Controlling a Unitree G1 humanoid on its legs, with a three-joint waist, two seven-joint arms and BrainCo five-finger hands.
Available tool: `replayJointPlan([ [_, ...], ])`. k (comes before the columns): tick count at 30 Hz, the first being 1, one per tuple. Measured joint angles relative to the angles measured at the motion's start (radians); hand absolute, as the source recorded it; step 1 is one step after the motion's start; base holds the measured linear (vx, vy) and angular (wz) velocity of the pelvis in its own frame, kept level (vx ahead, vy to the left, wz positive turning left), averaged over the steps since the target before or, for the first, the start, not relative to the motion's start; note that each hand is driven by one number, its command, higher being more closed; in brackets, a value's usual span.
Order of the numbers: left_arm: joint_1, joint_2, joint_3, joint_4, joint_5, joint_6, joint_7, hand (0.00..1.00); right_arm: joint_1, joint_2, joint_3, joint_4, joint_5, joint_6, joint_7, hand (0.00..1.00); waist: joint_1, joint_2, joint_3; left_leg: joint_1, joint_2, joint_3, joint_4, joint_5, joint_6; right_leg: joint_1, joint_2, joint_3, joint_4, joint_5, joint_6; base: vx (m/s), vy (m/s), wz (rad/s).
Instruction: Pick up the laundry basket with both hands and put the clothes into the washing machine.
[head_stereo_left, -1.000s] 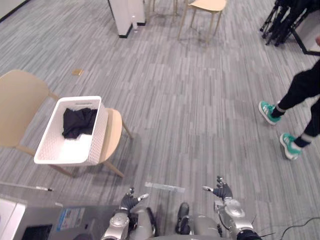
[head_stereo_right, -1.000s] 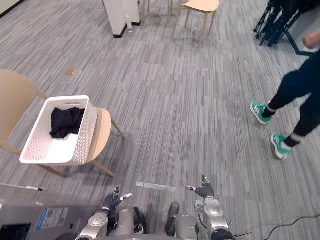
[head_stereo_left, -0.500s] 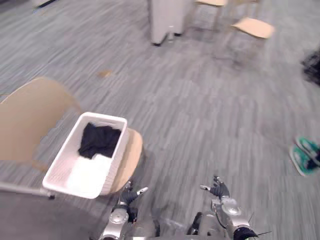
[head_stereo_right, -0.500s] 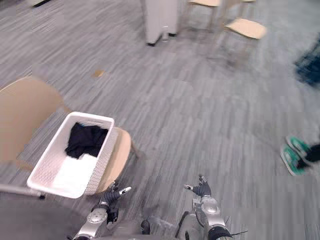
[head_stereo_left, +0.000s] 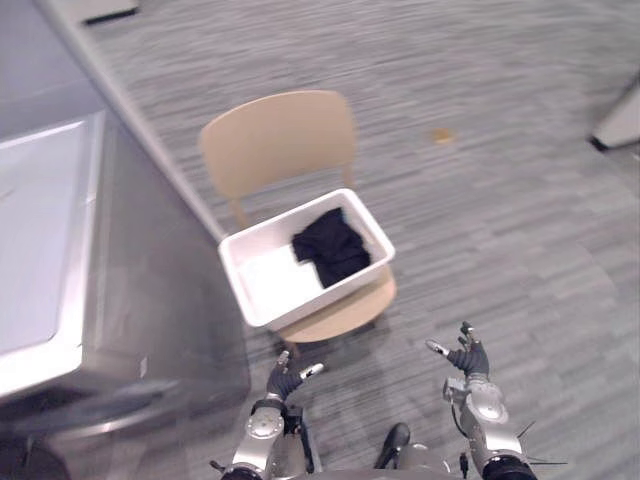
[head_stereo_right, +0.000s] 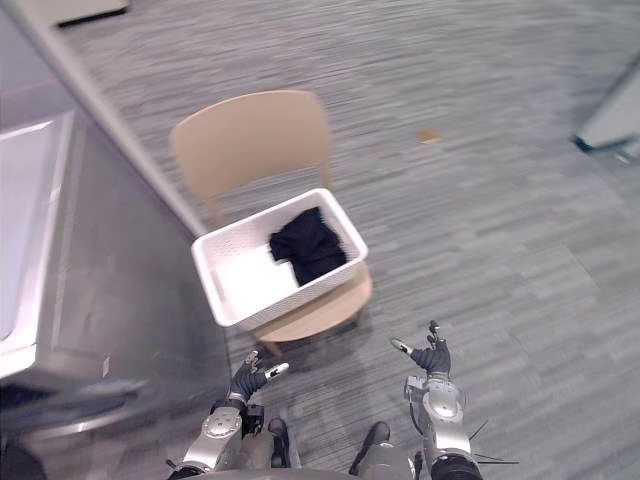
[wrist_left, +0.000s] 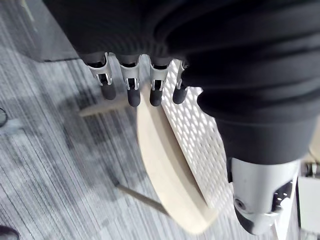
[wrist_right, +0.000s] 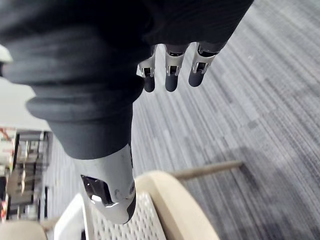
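Laundry basket (head_stereo_left: 320, 293) with black garment (head_stereo_left: 330, 245) on wooden chair (head_stereo_left: 280, 140); left hand (head_stereo_left: 282, 381) at its 6 o'clock, right hand (head_stereo_left: 468, 358) at 4 o'clock, fingers (wrist_left: 132, 92) spread, empty; best gripped evenly by opposite rims.

a white laundry basket (head_stereo_left: 330, 292) sits on a wooden chair (head_stereo_left: 280, 140) on grey floor (head_stereo_left: 500, 220).

Both the left hand (head_stereo_left: 283, 381) and right hand (head_stereo_left: 467, 358) hover low, fingers relaxed, holding nothing.
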Motion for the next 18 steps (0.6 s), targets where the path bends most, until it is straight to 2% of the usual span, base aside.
replayJointPlan([
  [2, 0.026, 0.026, -0.005, 0.0, 0.0, 0.003, -0.001, 0.0, 0.002, 0.019, 0.001, -0.012, -0.015, 0.0, 0.0, 0.0, 0.001, -0.014, -0.005, -0.008, -0.036, -0.039, 0.0, 0.008, 0.004, 0.035, -0.016, -0.055, -0.016, 0.007, 0.011, 0.17, 0.139, 1.0],
  [4, 0.052, 0.052, -0.004, 0.0, 0.0, 0.005, -0.002, 0.0, 0.001, 0.017, 0.001, -0.033, -0.064, 0.001, -0.001, 0.0, 0.001, -0.018, -0.007, 0.012, -0.073, -0.051, -0.003, 0.01, 0.008, 0.046, -0.075, -0.061, 0.06, -0.004, 0.026, 0.18, 0.201, 0.61],
  [6, 0.078, 0.069, -0.006, 0.003, 0.011, 0.005, -0.005, 0.0, 0.0, -0.004, 0.003, -0.052, -0.148, 0.008, -0.002, 0.0, 0.001, -0.019, -0.006, 0.064, -0.108, -0.066, -0.03, 0.015, 0.02, 0.024, -0.165, -0.046, 0.258, -0.004, 0.026, 0.17, 0.217, 0.45],
  [7, 0.081, 0.073, -0.006, 0.005, 0.013, 0.005, -0.004, 0.0, 0.004, -0.011, 0.004, -0.061, -0.173, 0.013, -0.004, 0.0, 0.0, -0.022, -0.005, 0.082, -0.119, -0.083, -0.041, 0.012, 0.025, 0.001, -0.2, -0.019, 0.353, 0.007, 0.01, 0.16, 0.156, 0.65],
  [8, 0.08, 0.08, -0.007, 0.011, 0.016, 0.005, -0.005, 0.0, 0.014, -0.025, 0.005, -0.08, -0.202, 0.019, -0.004, 0.0, -0.012, -0.022, -0.005, 0.104, -0.124, -0.117, -0.056, 0.004, 0.04, -0.056, -0.231, 0.048, 0.501, 0.033, -0.042, 0.17, 0.099, 0.91],
  [9, 0.08, 0.096, -0.011, 0.012, 0.027, 0.004, -0.004, 0.0, 0.02, -0.03, 0.01, -0.092, -0.23, 0.019, -0.004, 0.0, -0.03, -0.03, -0.005, 0.112, -0.121, -0.16, -0.064, -0.003, 0.051, -0.13, -0.207, 0.169, 0.607, -0.039, -0.041, 0.18, 0.061, 0.95],
  [10, 0.077, 0.109, -0.012, 0.015, 0.036, 0.004, -0.004, 0.0, 0.021, -0.033, 0.011, -0.104, -0.241, 0.019, -0.004, 0.0, -0.035, -0.038, -0.004, 0.114, -0.118, -0.179, -0.066, -0.003, 0.051, -0.156, -0.186, 0.219, 0.625, -0.074, -0.034, 0.16, -0.024, 0.89],
  [12, 0.065, 0.139, -0.007, 0.041, 0.045, 0.003, -0.004, 0.0, 0.015, -0.069, 0.013, -0.152, -0.288, 0.019, -0.004, 0.0, -0.051, -0.038, 0.006, 0.133, -0.103, -0.231, -0.07, -0.003, 0.051, -0.222, -0.081, 0.351, 0.57, -0.144, -0.006, 0.15, -0.106, 0.72],
  [13, 0.064, 0.139, -0.002, 0.048, 0.045, 0.003, -0.004, 0.0, 0.016, -0.081, 0.013, -0.169, -0.295, 0.019, -0.004, 0.0, -0.054, -0.032, 0.009, 0.139, -0.098, -0.241, -0.069, -0.002, 0.05, -0.228, -0.059, 0.37, 0.535, -0.144, -0.006, 0.13, -0.153, 0.64],
  [14, 0.063, 0.143, 0.0, 0.053, 0.045, 0.002, -0.003, 0.0, 0.02, -0.103, 0.013, -0.202, -0.315, 0.018, -0.004, 0.0, -0.057, -0.026, 0.014, 0.146, -0.091, -0.26, -0.067, -0.002, 0.048, -0.234, -0.022, 0.41, 0.435, -0.14, 0.0, 0.09, -0.138, 0.52],
  [15, 0.065, 0.146, 0.0, 0.053, 0.045, -0.001, -0.003, 0.0, 0.021, -0.113, 0.012, -0.214, -0.326, 0.018, -0.004, 0.0, -0.059, -0.029, 0.013, 0.148, -0.09, -0.263, -0.066, 0.0, 0.04, -0.232, -0.006, 0.431, 0.366, -0.131, 0.005, 0.11, -0.197, 0.68],
  [16, 0.062, 0.16, 0.002, 0.054, 0.046, -0.008, -0.004, 0.0, 0.02, -0.123, 0.012, -0.242, -0.345, 0.019, -0.004, 0.0, -0.056, -0.059, 0.009, 0.149, -0.107, -0.269, -0.064, 0.001, 0.01, -0.229, 0.006, 0.467, 0.224, -0.016, 0.015, 0.12, -0.236, 0.6],
  [17, 0.044, 0.156, 0.008, 0.075, 0.049, -0.007, -0.003, 0.0, 0.012, -0.144, 0.013, -0.258, -0.361, 0.019, -0.003, 0.0, -0.055, -0.053, 0.023, 0.16, -0.104, -0.291, -0.064, -0.015, -0.017, -0.228, 0.01, 0.46, 0.218, 0.02, -0.007, 0.14, -0.261, 0.42],
  [18, 0.044, 0.148, 0.009, 0.085, 0.052, -0.009, -0.004, 0.0, -0.003, -0.156, 0.021, -0.259, -0.368, 0.02, -0.002, 0.0, -0.052, -0.034, 0.022, 0.156, -0.084, -0.292, -0.07, -0.014, -0.021, -0.228, 0.027, 0.457, 0.211, 0.024, -0.013, 0.13, -0.28, 0.06],
])
